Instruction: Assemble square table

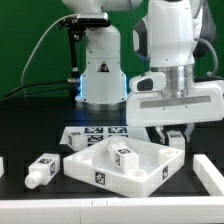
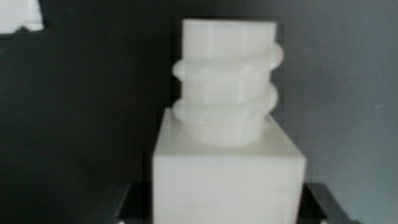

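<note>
The large white plastic square slab (image 1: pixel 85 165) lies on the black desk (image 1: pixel 25 135), toward its near edge. On the slab lies one short chunky white plastic leg with tag stickers. A second, the lying leg (image 1: pixel 42 170), lies on the desk just beside the slab, on the exterior view's left. The marker board (image 1: pixel 95 133) lies behind the slab, in front of the white robot base (image 1: pixel 100 75). Behind the slab's corner on the exterior view's right, low over the desk, is the pincer (image 1: pixel 175 135), with a third leg (image 2: pixel 222 140) between its fingers. Another white part (image 1: pixel 210 175) lies farther to the exterior view's right.
</note>
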Controlling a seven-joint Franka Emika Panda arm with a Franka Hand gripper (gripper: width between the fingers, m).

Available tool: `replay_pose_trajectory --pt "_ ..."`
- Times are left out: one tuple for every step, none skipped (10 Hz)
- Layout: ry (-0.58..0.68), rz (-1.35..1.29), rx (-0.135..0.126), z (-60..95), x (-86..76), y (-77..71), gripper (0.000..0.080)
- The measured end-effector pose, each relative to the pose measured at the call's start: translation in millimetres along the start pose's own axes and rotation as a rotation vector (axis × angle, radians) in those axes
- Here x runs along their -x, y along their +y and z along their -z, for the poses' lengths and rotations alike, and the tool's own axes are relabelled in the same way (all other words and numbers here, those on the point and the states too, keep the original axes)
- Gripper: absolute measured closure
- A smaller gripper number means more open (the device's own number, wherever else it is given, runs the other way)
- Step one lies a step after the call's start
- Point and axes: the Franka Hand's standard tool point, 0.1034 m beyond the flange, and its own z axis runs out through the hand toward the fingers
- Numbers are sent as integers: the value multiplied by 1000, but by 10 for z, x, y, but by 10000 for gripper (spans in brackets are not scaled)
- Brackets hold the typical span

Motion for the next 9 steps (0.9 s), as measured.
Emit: replay_pose_trajectory --pt "0 1 0 -1 1 -1 518" --pt "0 2 0 -1 1 -1 341" --pt "0 5 0 2 -2 0 197" --pt "-27 12 3 63 -3 37 197" --pt "-52 3 1 281 -88 116 164" --pt "-49 -17 -3 473 -204 205 152" --pt "-43 -11 -7 577 -298 295 152" --pt "-34 -19 -10 634 -392 369 151" --pt "-44 -13 -9 582 -336 328 151"
